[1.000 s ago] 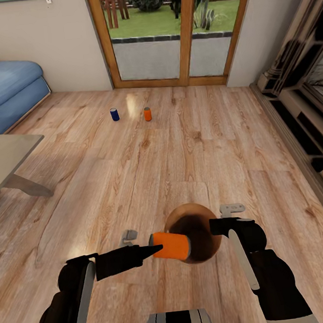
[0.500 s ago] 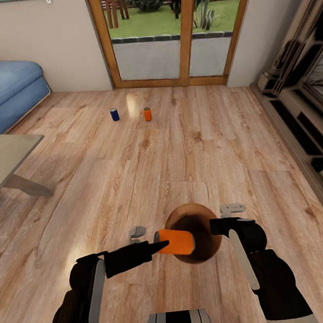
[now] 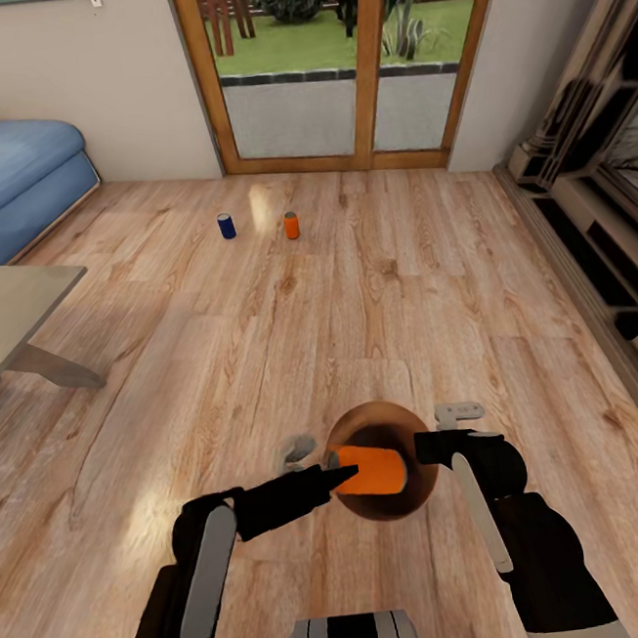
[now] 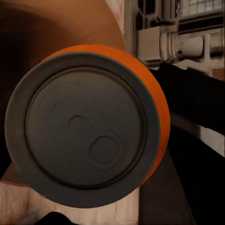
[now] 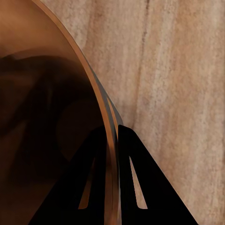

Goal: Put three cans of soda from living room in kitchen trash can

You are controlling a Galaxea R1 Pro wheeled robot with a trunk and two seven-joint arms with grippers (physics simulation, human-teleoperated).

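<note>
Warm wood-plank living-room floor (image 3: 265, 364). Lower centre: left gripper (image 3: 337, 474) clamped on light, rigid, slick orange cylindrical soda can (image 3: 372, 470), lying sideways over round wood-lined bin (image 3: 422, 485), rim pinched by right gripper (image 5: 111, 140). Best gripped mid-wall, likely dentable.

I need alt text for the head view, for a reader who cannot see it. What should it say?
The left end effector holds an orange soda can sideways over the open trash can, whose rim the right end effector grips. Farther away on the wood floor, a blue can and another orange can stand before glass doors.
</note>
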